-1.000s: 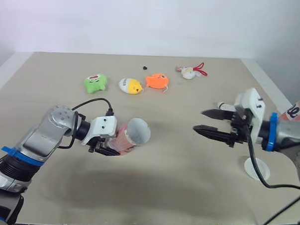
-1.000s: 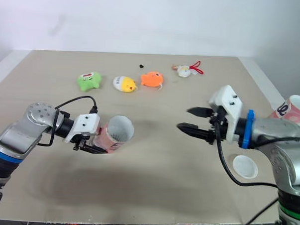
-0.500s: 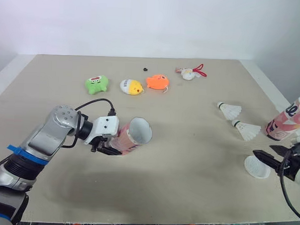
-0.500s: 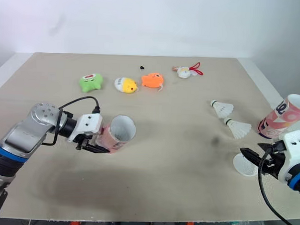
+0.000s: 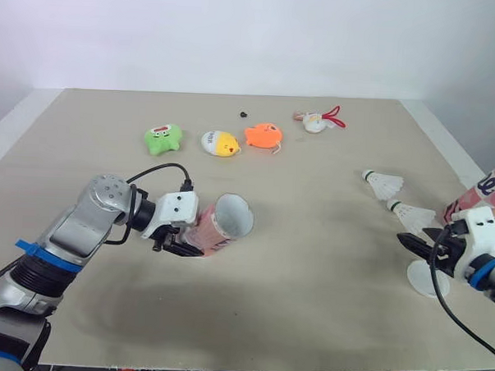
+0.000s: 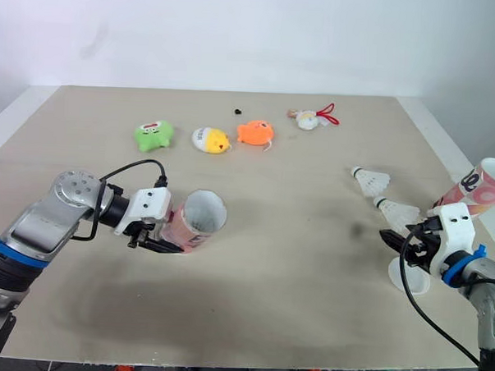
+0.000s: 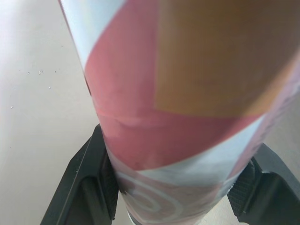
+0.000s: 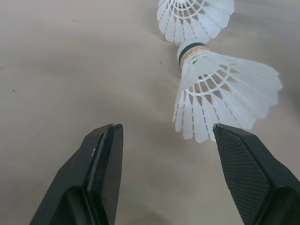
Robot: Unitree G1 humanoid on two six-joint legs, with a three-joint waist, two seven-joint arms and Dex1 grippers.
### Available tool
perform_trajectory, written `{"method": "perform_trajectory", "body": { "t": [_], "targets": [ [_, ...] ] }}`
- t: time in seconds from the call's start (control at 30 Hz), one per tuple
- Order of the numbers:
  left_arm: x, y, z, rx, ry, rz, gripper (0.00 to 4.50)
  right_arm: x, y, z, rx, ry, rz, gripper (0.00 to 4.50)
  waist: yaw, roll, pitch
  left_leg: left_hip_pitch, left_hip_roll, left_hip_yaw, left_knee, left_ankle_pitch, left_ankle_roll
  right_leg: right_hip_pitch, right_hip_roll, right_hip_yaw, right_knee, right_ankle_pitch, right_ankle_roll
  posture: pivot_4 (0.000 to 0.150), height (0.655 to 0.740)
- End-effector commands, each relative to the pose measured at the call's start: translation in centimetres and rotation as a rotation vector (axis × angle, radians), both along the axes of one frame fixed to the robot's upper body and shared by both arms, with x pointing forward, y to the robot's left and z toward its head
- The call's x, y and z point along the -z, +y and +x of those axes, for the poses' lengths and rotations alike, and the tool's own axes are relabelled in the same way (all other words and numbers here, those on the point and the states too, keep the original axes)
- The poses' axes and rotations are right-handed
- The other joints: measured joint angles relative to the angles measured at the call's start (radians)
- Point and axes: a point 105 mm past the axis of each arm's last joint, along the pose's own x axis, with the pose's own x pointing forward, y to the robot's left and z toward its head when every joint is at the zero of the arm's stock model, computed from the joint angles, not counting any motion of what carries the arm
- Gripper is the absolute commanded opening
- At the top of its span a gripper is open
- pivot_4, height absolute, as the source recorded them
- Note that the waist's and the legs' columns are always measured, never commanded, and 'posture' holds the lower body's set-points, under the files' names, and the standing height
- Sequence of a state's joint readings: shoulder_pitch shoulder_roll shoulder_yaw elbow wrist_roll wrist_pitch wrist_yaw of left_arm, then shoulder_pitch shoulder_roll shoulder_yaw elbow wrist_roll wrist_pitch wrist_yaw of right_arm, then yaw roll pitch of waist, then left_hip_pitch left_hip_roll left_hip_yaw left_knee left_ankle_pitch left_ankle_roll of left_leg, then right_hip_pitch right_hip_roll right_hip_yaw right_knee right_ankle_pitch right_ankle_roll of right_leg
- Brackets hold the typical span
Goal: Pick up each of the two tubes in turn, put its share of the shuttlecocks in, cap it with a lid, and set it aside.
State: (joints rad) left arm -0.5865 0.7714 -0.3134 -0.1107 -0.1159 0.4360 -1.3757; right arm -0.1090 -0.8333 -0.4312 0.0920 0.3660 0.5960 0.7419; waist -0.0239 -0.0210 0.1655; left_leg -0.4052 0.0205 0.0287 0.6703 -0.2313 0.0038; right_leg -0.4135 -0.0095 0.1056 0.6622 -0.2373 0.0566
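Observation:
A pink patterned tube (image 5: 221, 225) lies tilted at the left of the table, open mouth facing right, with my left gripper (image 5: 187, 242) shut on its lower end; its wall (image 7: 187, 93) sits between the black fingers (image 7: 89, 178). Two white shuttlecocks lie at the right, one nearer (image 5: 412, 214) and one farther (image 5: 383, 182). My right gripper (image 5: 413, 242) is open, low over the table just short of the nearer shuttlecock (image 8: 225, 96), not touching it. A white lid (image 5: 428, 280) lies under that wrist. The second tube (image 5: 485, 192) stands at the right edge.
Green (image 5: 160, 138), yellow (image 5: 218, 142) and orange (image 5: 262, 135) plush toys lie in a row at the back. A small white toy with a red loop (image 5: 318, 121) and a small black bit (image 5: 245, 115) lie behind them. The table's right edge runs close to the second tube.
My right gripper left mid-table, dropped to the lid at the right, and now has come up close to the nearer shuttlecock, still open. The left gripper keeps the tube where it was.

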Motion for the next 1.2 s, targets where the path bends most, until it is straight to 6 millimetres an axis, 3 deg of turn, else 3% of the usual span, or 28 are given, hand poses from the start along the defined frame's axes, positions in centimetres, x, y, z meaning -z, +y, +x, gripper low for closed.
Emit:
{"method": "perform_trajectory", "body": {
  "t": [0.03,0.23,0.33,0.37,0.4,0.47,0.5,0.67,0.77,0.93,1.0,1.07,1.2],
  "targets": [
    [1.0,-0.4,-0.7,0.027,0.033,0.018,2.43,-0.8,-0.3,1.2,0.014,-0.047,-0.016,3.32,0.000,0.000,0.000,0.000,0.000,0.000,0.000,0.000,0.000,0.000,0.000,0.000,0.000,0.000,0.000,0.150,0.7400],
    [0.9,-0.4,-0.8,0.024,0.033,0.019,2.43,-0.2,-1.0,2.7,0.058,-0.050,-0.023,3.32,0.000,0.000,0.000,0.000,0.000,0.000,0.000,0.000,0.000,0.000,0.000,0.000,-0.001,0.000,0.001,0.150,0.7400],
    [0.9,-0.4,-0.8,0.021,0.033,0.018,2.43,0.0,-0.9,3.1,0.055,-0.051,-0.015,2.33,0.000,0.000,0.000,0.000,0.000,0.000,0.000,0.000,0.001,0.000,0.000,0.000,-0.001,0.000,0.002,0.150,0.7400],
    [0.9,-0.4,-0.8,0.020,0.032,0.018,2.43,0.0,-0.8,3.1,0.048,-0.052,-0.011,1.62,0.000,0.000,0.000,0.000,0.000,0.000,0.000,-0.001,0.001,0.000,0.000,0.000,-0.001,0.000,0.002,0.150,0.7400],
    [0.9,-0.4,-0.8,0.019,0.032,0.018,2.43,0.0,-0.7,3.0,0.043,-0.053,-0.009,1.34,0.000,0.000,0.000,0.000,0.000,0.000,0.000,-0.001,0.001,0.000,0.000,0.000,-0.001,0.000,0.002,0.150,0.7400],
    [0.9,-0.4,-0.8,0.018,0.033,0.018,2.43,0.0,-0.4,2.9,0.028,-0.061,0.007,0.20,0.000,0.000,0.000,0.000,0.000,0.000,0.000,-0.001,0.001,0.000,0.000,0.000,-0.001,0.000,0.002,0.150,0.7400],
    [0.9,-0.4,-0.8,0.018,0.033,0.018,2.43,-0.1,-0.3,2.9,0.022,-0.064,0.009,0.02,0.000,0.000,0.000,0.000,0.000,0.000,0.000,-0.001,0.001,0.001,0.000,0.000,-0.001,0.001,0.002,0.150,0.7400],
    [0.9,-0.4,-0.8,0.019,0.035,0.017,2.43,-0.4,0.0,2.7,0.008,-0.071,0.008,0.02,0.000,0.000,0.000,0.000,0.000,0.000,0.000,-0.001,0.001,0.001,0.000,0.000,-0.001,0.001,0.002,0.150,0.7400],
    [1.0,-0.5,-0.8,0.019,0.035,0.016,2.43,-1.6,1.0,1.5,-0.085,-0.074,-0.008,0.02,0.001,0.001,0.000,0.000,0.000,-0.001,0.000,-0.001,0.001,0.001,0.000,-0.001,-0.001,0.000,0.002,0.150,0.7400],
    [1.1,-0.4,-0.9,0.018,0.038,0.018,2.43,-7.1,5.5,-1.3,-0.380,-0.156,-0.026,0.02,0.000,0.006,0.001,-0.001,0.000,-0.001,0.000,-0.001,0.002,0.001,-0.001,0.001,-0.001,0.000,0.005,0.150,0.7400],
    [1.2,-0.4,-0.8,0.019,0.040,0.020,2.43,-9.3,8.6,-2.2,-0.534,-0.192,-0.061,0.02,-0.001,0.006,0.001,0.000,0.000,-0.001,0.000,-0.001,0.002,0.001,-0.001,0.001,-0.001,0.000,0.005,0.150,0.7400],
    [1.2,-0.4,-0.8,0.022,0.037,0.022,2.43,-10.8,12.9,-3.2,-0.729,-0.222,-0.112,0.02,-0.001,0.005,0.001,0.002,0.000,-0.001,0.000,-0.001,0.002,0.003,-0.001,0.001,-0.001,-0.001,0.002,0.150,0.7400],
    [1.1,-0.5,-0.6,0.031,0.029,0.021,2.43,-10.8,19.8,-5.6,-1.065,-0.216,-0.187,0.02,0.000,0.003,0.002,0.003,0.002,-0.003,0.000,-0.001,0.002,0.004,0.000,-0.001,-0.002,-0.001,0.001,0.150,0.7400]
  ]
}}
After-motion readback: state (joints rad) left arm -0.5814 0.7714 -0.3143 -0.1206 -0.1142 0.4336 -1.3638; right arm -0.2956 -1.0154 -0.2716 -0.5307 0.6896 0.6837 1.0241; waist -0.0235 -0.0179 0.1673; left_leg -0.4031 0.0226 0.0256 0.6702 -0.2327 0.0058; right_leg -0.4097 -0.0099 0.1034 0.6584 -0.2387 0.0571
